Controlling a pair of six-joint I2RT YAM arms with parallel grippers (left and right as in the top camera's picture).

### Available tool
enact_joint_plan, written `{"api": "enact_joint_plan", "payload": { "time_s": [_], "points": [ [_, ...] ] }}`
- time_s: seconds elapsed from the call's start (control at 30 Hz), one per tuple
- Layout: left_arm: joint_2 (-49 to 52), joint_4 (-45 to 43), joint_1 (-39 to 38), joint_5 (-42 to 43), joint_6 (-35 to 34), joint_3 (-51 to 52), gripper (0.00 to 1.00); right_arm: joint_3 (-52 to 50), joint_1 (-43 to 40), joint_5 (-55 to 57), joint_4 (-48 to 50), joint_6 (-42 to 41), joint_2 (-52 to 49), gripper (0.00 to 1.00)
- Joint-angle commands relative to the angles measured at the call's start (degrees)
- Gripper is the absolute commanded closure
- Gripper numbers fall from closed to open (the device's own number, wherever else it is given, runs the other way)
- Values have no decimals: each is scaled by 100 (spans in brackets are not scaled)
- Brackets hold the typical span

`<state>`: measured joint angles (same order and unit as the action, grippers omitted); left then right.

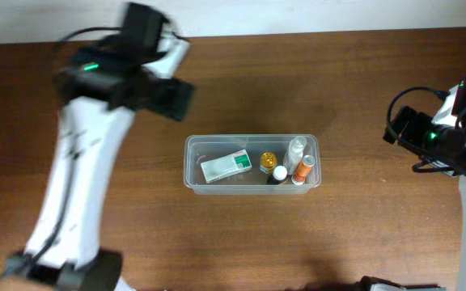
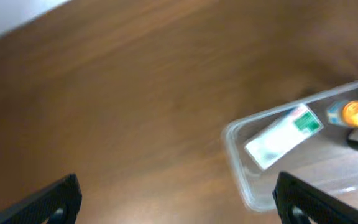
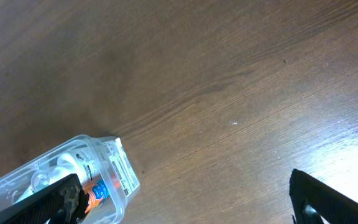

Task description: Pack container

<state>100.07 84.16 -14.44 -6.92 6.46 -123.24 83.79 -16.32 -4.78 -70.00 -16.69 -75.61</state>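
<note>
The container [image 1: 217, 138], a clear rectangular tub, stands in the middle of the wooden table. In it lie a white and green box [image 1: 226, 166], a yellow-capped bottle [image 1: 268, 162], a white bottle [image 1: 295, 149] and an orange bottle [image 1: 302, 170]. My left gripper [image 1: 174, 96] hovers up and to the left of the tub, blurred by motion. In the left wrist view the left gripper [image 2: 179, 208] is open over bare wood, the container [image 2: 235, 162] beside its right finger. My right gripper [image 1: 400, 126] is far right; the right gripper [image 3: 185, 205] is open and empty, the container [image 3: 114, 165] by its left finger.
The brown wooden table [image 1: 338, 73] runs up to a white wall at the back. A small dark bottle with a white cap [image 1: 279, 174] also stands in the tub. The left arm's white link [image 1: 79, 178] crosses the table's left side.
</note>
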Motion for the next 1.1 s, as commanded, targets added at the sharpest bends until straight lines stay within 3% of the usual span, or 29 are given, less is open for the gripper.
{"api": "enact_joint_plan", "payload": {
  "time_s": [0.0, 0.2, 0.67, 0.87, 1.07],
  "points": [
    [-446, 260, 516, -201, -671, -68, 0, 55, -20, 33, 15, -28, -9, 2],
    [-702, 831, 796, -129, -715, -68, 0, 55, -20, 33, 15, -31, -9, 2],
    [-704, 1248, 796, -136, -708, -61, 0, 55, -20, 33, 15, -28, -9, 2],
    [-723, 925, 800, -153, -678, -61, 0, 55, -22, 33, 15, -28, -9, 2],
    [-1117, 157, 824, -151, -201, 63, 0, 55, -20, 33, 17, -28, -9, 2]
  ]
}}
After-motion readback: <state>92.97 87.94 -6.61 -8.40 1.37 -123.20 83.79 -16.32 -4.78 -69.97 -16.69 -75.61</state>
